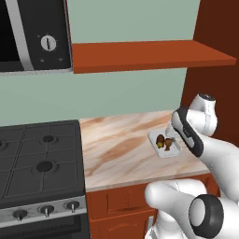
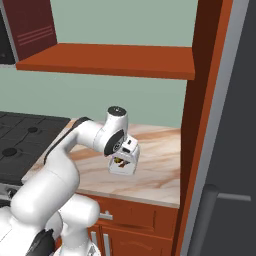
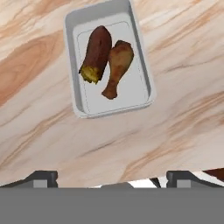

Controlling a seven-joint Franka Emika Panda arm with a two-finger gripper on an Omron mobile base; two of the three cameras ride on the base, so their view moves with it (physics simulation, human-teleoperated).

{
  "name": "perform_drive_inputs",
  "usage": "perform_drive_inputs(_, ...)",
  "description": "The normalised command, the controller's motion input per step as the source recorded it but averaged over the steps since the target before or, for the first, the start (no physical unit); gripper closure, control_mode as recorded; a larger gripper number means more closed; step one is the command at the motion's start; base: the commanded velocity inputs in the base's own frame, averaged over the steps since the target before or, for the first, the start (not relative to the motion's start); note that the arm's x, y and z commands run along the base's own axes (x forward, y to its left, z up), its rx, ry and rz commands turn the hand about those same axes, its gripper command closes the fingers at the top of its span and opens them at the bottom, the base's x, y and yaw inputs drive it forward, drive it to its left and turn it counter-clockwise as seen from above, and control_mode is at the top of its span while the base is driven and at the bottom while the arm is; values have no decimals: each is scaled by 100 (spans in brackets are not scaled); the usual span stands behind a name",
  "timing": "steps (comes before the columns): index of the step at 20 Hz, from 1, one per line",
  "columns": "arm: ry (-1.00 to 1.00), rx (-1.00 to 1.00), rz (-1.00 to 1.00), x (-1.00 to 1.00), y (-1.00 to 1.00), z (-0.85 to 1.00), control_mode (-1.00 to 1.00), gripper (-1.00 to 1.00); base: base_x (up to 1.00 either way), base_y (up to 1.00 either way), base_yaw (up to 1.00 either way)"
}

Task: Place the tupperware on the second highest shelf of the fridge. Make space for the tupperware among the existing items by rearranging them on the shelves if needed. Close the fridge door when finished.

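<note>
In the left base view the tupperware [image 1: 164,144] is sitting on the marble worktop [image 1: 121,144] beside the stove [image 1: 39,161], not yet lifted. In the right base view the gripper [image 2: 125,161] is hovering over it, the fridge door [image 2: 225,165] closed alongside. In the hand view the fingers [image 3: 42,176] are standing spread apart, gripping nothing, so the whole task is remaining.

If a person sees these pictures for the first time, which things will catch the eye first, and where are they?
First is the pale grey tupperware on the marble counter, open, with a chicken drumstick and a sweet potato lying inside side by side. The white arm bends over it, the gripper above it with its fingertips spread. A black stove stands to the left of the counter.
</note>
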Motion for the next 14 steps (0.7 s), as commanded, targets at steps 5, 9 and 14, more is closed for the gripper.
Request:
perform_drive_inputs(5, 4, 7, -30, 37, -32, -44, -100, -100, 0, 0, 0)
perform_drive_inputs(9, 1, 14, -27, 41, -11, -43, -100, -100, 0, 0, 0)
perform_drive_inputs(14, 2, 12, -15, 31, -2, -20, -100, -100, 0, 0, 0)
